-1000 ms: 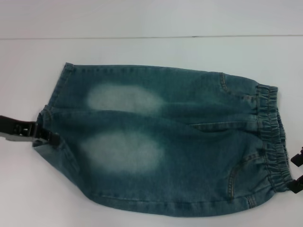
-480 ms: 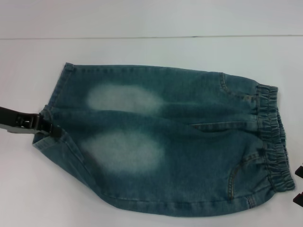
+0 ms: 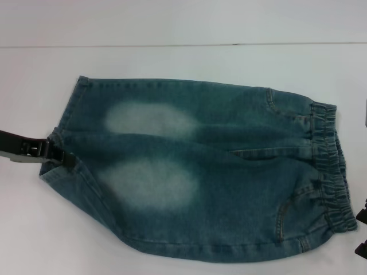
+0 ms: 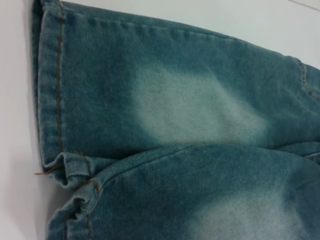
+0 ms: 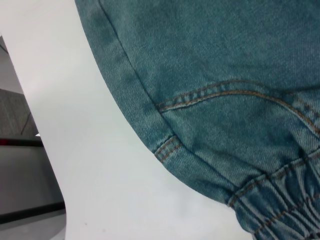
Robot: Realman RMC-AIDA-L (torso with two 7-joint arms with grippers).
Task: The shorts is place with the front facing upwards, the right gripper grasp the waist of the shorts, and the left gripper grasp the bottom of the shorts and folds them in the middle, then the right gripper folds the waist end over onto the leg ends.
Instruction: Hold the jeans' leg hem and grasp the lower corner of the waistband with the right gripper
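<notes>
The shorts [image 3: 200, 172] are laid flat on the white bench [image 3: 172, 63], with the waist of the shorts [image 3: 330, 166] at 3 o'clock and the leg ends [image 3: 63, 137] at 9 o'clock. The near leg's end is pinched at its hem by the closed fingers of the left gripper [image 3: 57, 156]. The right gripper [image 3: 362, 232] is seen only at the frame edge near 4 o'clock, just beside the waistband and apart from it; its fingers are spread.

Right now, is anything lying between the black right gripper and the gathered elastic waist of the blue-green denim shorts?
Nothing visible. Only bare white table separates the right gripper, at the head view's edge, from the ruffled waist of the shorts. The left gripper sits at the near leg's hem.
</notes>
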